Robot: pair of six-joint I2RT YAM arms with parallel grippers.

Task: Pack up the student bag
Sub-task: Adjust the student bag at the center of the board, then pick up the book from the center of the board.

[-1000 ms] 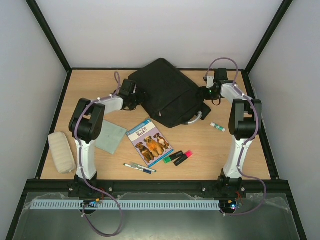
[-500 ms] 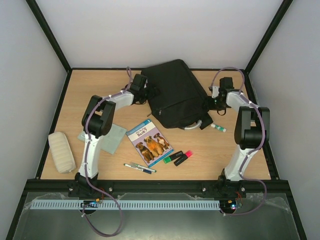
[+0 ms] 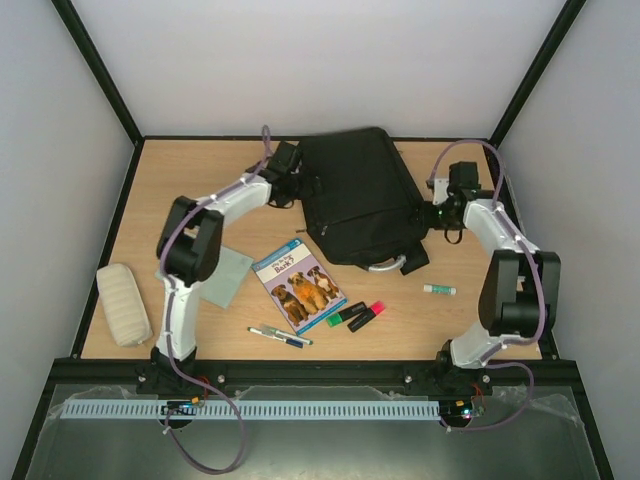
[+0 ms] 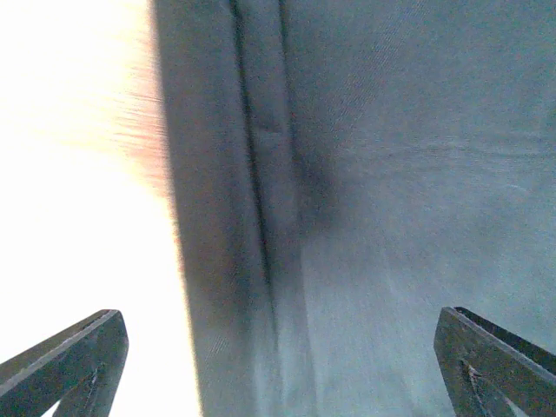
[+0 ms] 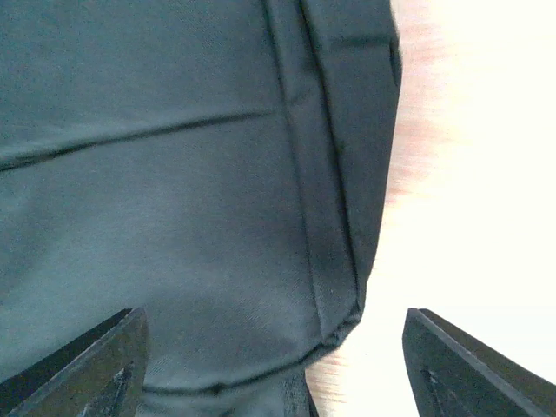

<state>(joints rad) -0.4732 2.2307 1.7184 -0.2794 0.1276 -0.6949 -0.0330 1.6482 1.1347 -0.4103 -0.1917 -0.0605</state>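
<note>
One large black rectangular soft fabric student bag (image 3: 358,195) lies flat toward the far middle of the light wooden table (image 3: 480,320), turned at a slant; its grey-silver loop handle (image 3: 385,266) and black strap (image 3: 415,255) trail off the near edge, probably so the zipped side faces the arms; whether any zipper is open I cannot tell.

Both arms flank it. The left gripper (image 4: 278,317) hovers over the bag's left edge, its jaws spread wide with only a fabric seam and bare table below them, clamping nothing. The right gripper (image 5: 274,313) hangs over the right-hand corner, also spread wide and empty, the rounded corner of the bag between its fingers but apart from them. This two-sided stance suits squaring or steadying the bag before opening it; packing has, I judge, not begun.

The items to pack wait nearer the arm bases, mostly apart from the bag:
- a thin booklet with dogs on its blue cover (image 3: 298,283), just below the bag;
- a green highlighter (image 3: 345,315) and a pink highlighter (image 3: 367,316) side by side;
- two slim pens (image 3: 280,336);
- a small white glue stick (image 3: 438,290) to the right;
- a flat grey-green sleeve (image 3: 222,276), partly under the left arm;
- a plump beige pencil case (image 3: 122,303) at the left edge.
</note>
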